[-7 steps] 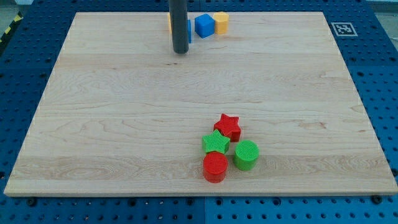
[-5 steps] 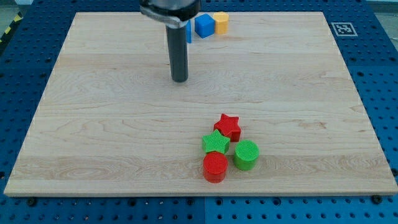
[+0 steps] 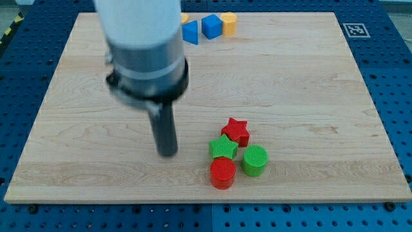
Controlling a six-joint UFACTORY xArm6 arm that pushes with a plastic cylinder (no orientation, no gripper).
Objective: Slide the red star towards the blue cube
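The red star (image 3: 237, 131) lies on the wooden board (image 3: 309, 96), right of centre toward the view's bottom, touching the green star (image 3: 223, 148). The blue cube (image 3: 211, 26) sits at the view's top edge of the board, far above the red star. My tip (image 3: 167, 153) rests on the board to the left of the green star and lower left of the red star, apart from both. The arm's grey body hides the board's upper left.
A red cylinder (image 3: 223, 173) and a green cylinder (image 3: 255, 160) sit just below the two stars. A blue triangular block (image 3: 190, 31) and a yellow block (image 3: 228, 22) flank the blue cube. An orange block (image 3: 184, 18) peeks out behind the arm.
My tip has moved from near the view's top, beside the blue blocks, down the board to the left of the green star. No block has moved.
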